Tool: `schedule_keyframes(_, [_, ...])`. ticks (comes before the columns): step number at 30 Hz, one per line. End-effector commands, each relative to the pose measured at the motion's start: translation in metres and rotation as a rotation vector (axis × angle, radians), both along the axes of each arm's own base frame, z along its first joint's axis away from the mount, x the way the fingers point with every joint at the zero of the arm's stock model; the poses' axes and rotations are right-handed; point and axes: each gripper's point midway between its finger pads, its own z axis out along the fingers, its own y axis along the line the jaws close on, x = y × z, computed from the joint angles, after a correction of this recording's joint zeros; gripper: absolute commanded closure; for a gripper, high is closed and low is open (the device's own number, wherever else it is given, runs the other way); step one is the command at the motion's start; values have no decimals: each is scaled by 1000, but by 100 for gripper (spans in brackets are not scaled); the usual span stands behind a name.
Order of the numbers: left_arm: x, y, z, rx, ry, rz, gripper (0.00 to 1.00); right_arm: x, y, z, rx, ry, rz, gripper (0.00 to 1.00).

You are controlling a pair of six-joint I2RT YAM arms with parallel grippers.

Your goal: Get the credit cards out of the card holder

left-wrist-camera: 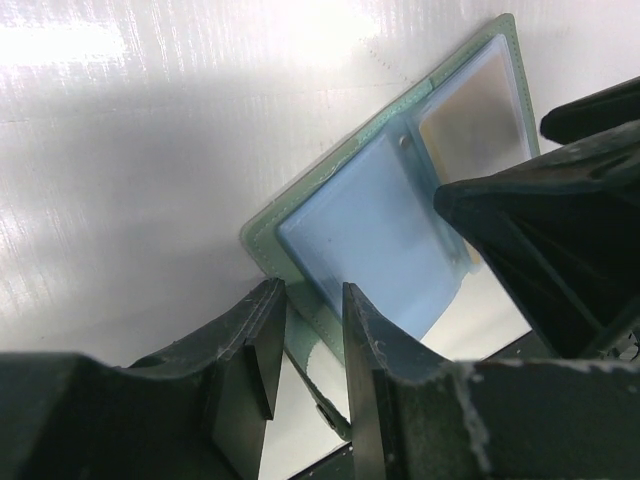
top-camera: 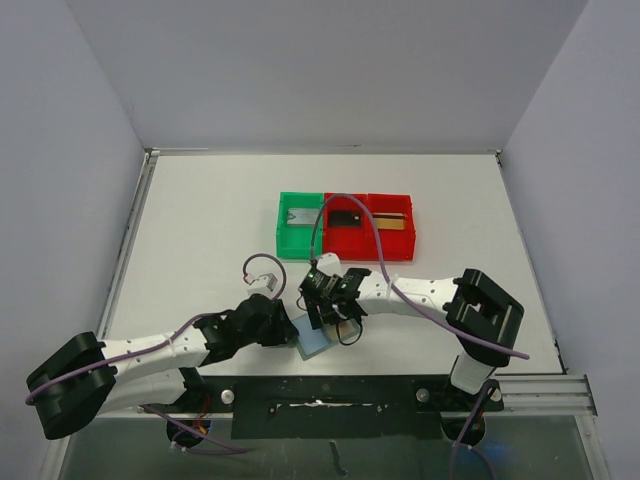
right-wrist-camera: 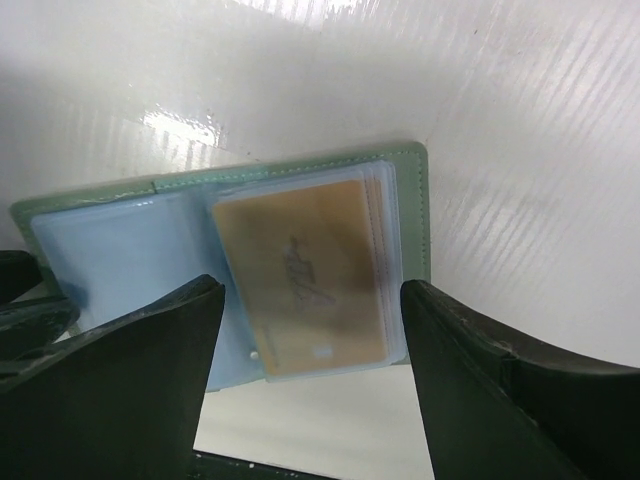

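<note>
The holder (top-camera: 313,341) lies open on the table (top-camera: 200,230), just in front of the two arm bases, with its clear sleeves facing up. Lying flat like this, it exposes the sleeve mouths from above and gives both arms short reaches.

The left arm (top-camera: 150,350) comes in low from the left. Its jaws stand only narrowly apart, and in the left wrist view the holder's green rim (left-wrist-camera: 262,245) runs into the gap between the fingers (left-wrist-camera: 255,350). They look ready to clamp on that edge, near the strap. I judge this grip will be there to anchor the holder, so that pulling on a card does not drag the whole wallet across the smooth table.

The right arm (top-camera: 420,292) hangs over the other panel. Its jaws are wide apart and hold nothing. In the right wrist view they straddle a gold-tan card (right-wrist-camera: 310,280) that sits in the outer sleeve, with more sleeve edges stacked beside it. The wide spread suits a descent on either side of the card, or a nip at its free end. The card is not yet out, so the step in hand seems to be lining up for the first pull.

A green bin (top-camera: 282,228) and two red bins (top-camera: 410,242) stand well apart from the holder, farther back on the table. They are probably where drawn cards would go.

The sleeve looks slick and snug, so the card may slip from a shallow pinch.
</note>
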Motion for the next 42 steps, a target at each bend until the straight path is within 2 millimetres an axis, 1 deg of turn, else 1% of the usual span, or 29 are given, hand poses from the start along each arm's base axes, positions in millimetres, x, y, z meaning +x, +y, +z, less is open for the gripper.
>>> schedule_keyframes(1, [13,-19,27,-77,-61,-13,72,-2,7,-11,22,21,14,29])
schedule_keyframes(3, [13,-18,26,-77,-60,-13,73,-3,7,-14,14,30,15,31])
schedule_keyframes(5, [13,-18,26,-74,-60,-13,73,-4,8,-14,10,29,16,37])
schedule_keyframes(7, [13,-18,26,-74,-60,-13,73,-2,6,-10,-4,16,8,42])
schedule_keyframes(11, [14,-18,26,-75,-62,-12,73,0,3,-1,-41,-14,0,46])
schedule_keyframes(15, [14,-19,26,-74,-61,-14,73,0,3,5,-83,-32,5,45])
schedule_keyframes(22, [14,-20,25,-71,-60,-18,73,-3,6,2,-107,-29,9,40])
schedule_keyframes(23, [13,-20,25,-71,-59,-19,74,-3,6,2,-108,-30,7,39])
schedule_keyframes(26, [14,-20,25,-71,-59,-19,74,-3,7,3,-105,-30,13,40])
schedule_keyframes(30, [14,-20,26,-73,-60,-19,74,-4,8,3,-97,-29,17,38])
schedule_keyframes(35, [14,-21,26,-74,-61,-19,74,-5,11,1,-77,-23,23,35])
schedule_keyframes(38, [14,-21,26,-74,-60,-20,74,-7,10,-3,-75,-13,24,34])
schedule_keyframes(42, [14,-21,26,-75,-60,-19,74,-8,11,-5,-62,-4,28,36])
